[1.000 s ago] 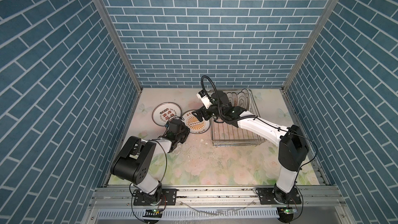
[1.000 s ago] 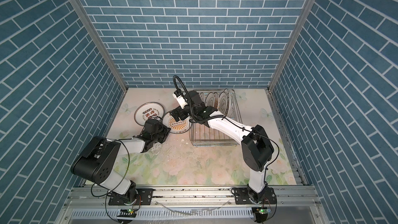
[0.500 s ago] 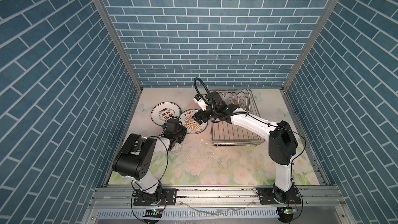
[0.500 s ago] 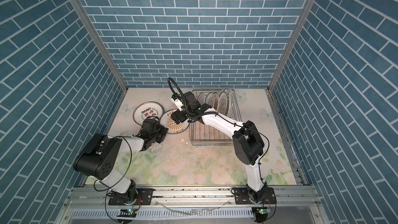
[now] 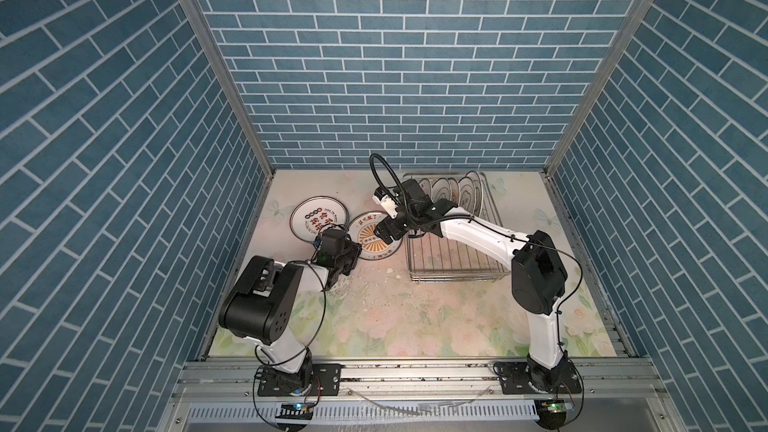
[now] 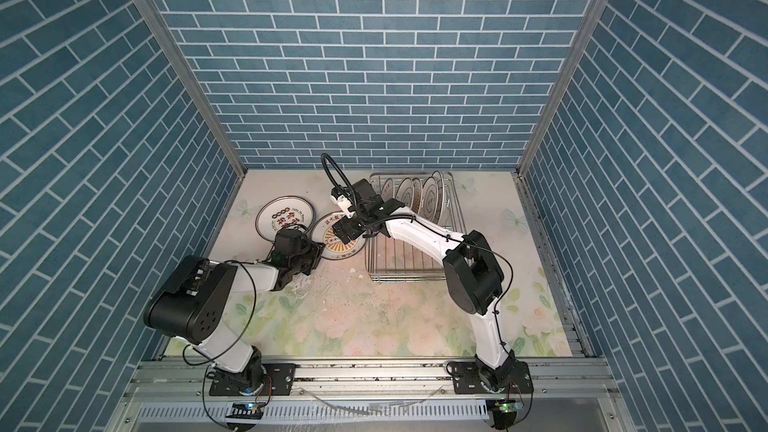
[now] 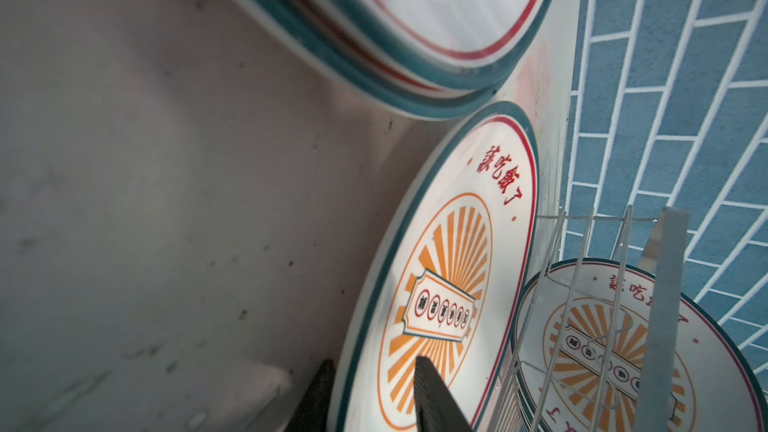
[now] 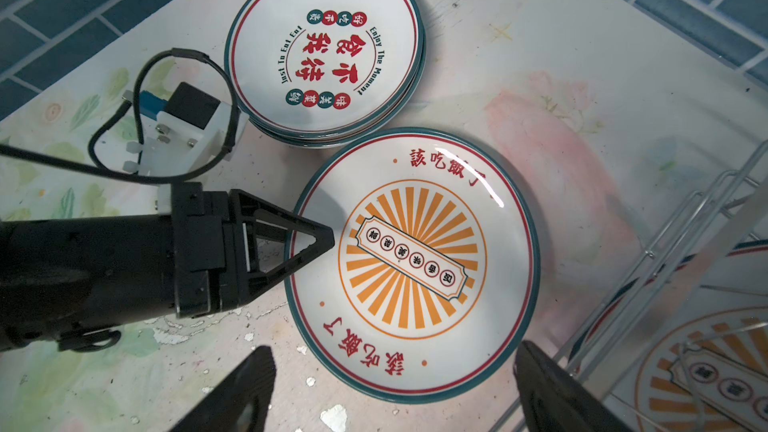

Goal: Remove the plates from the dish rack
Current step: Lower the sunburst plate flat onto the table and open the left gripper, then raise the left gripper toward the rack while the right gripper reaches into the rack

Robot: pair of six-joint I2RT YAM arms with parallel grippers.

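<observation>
The plates (image 8: 415, 268) look like glazed ceramic, smooth and glossy, with bright highlights along the rims. The dish rack (image 5: 457, 263) is shiny metal wire. The table cover (image 5: 415, 317) is matt, printed, scuffed and chipped in patches

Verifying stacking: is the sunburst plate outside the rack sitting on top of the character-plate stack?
No, the sunburst plate lies beside the character-plate stack, whose top plate shows fully uncovered.

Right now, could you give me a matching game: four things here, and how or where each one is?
1 sunburst plate
2 character plates
3 dish rack
4 right gripper

a piled in a stack
b open, above a plate
c lying singly between stack and rack
d holding standing plates

Pairs: 1-c, 2-a, 3-d, 4-b
</observation>
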